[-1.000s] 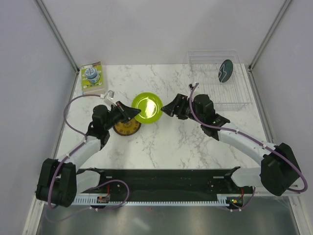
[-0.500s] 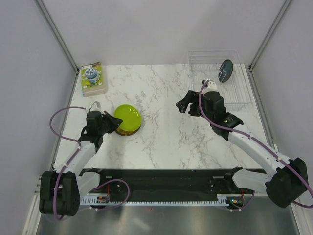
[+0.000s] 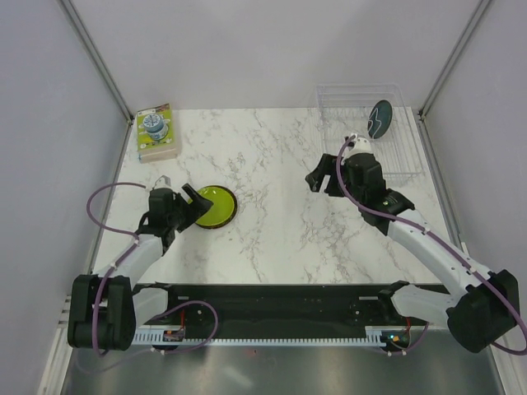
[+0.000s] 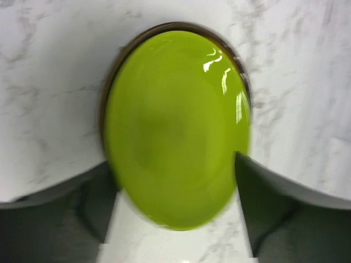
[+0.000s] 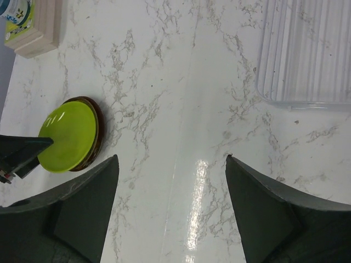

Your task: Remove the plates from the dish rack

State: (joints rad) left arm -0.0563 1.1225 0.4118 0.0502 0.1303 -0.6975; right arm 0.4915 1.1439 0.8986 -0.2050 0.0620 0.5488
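Left end effector (image 4: 172, 161) and right end effector (image 5: 171, 158) gape (arms outstretched).

The jaws stand wide apart, empty. Glossy lime green round plate (image 5: 68, 136) lies just beyond left jaw on white marble tabletop (image 5: 181, 98); clear slatted plastic rack (image 5: 307, 49) beyond right.

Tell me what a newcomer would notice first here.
The lime green plate lies on a dark plate left of centre on the marble table, the left gripper open at its edge. One teal plate stands on edge in the clear dish rack at the far right.
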